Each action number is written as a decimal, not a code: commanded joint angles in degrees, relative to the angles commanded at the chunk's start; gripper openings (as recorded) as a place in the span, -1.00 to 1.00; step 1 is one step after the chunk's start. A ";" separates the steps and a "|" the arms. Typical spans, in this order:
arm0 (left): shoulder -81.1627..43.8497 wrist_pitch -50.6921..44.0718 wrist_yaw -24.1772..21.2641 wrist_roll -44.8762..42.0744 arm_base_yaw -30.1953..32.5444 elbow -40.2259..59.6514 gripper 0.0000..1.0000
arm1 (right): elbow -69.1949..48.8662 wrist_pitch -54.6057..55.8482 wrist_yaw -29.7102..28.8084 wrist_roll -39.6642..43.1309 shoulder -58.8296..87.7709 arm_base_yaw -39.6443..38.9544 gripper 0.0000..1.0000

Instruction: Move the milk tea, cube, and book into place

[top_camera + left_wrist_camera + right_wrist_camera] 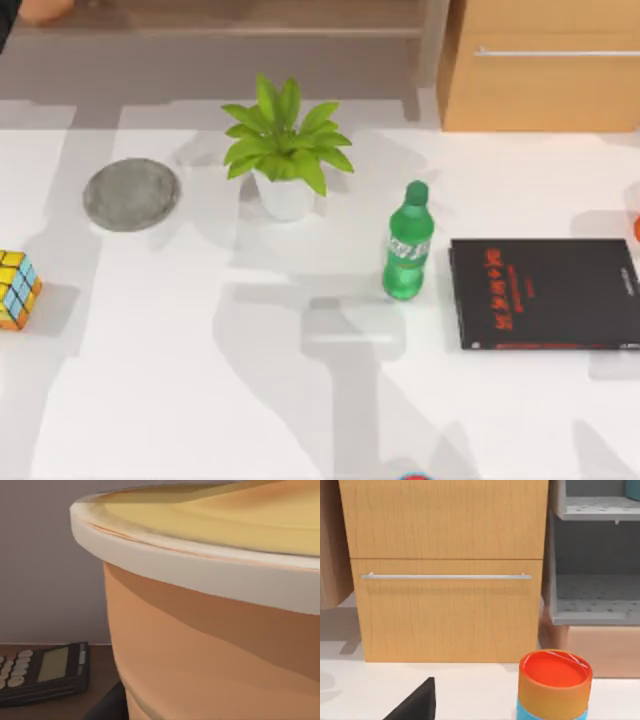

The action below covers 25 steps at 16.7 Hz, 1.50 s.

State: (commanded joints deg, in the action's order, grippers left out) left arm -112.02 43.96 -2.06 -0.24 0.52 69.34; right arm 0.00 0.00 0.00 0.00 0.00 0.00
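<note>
The milk tea (210, 620) sits very close; I cannot tell if the left hand grips it. A bump could tip it onto the calculator (42, 672).

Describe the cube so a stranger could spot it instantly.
Start at the round grey mat on the table's left side in the top view. Nearer the camera, at the left edge, sits the cube. Its black frame with yellow, blue and orange squares is unlike anything nearby.
</note>
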 joint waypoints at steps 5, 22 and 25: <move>8.89 1.80 -0.05 -0.05 -0.17 -12.54 -1.00 | 0.00 0.00 0.00 0.00 0.00 0.00 1.00; 7.83 22.47 10.56 0.61 9.09 -28.16 -1.00 | 0.00 0.00 0.00 0.00 0.00 0.00 1.00; 2.79 25.01 11.11 0.41 10.48 -29.81 -1.00 | 0.00 0.00 0.00 0.00 0.00 0.00 1.00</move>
State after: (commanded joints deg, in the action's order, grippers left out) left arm -109.23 68.97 9.05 0.17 11.00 39.53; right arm 0.00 0.00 0.00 0.00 0.00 0.00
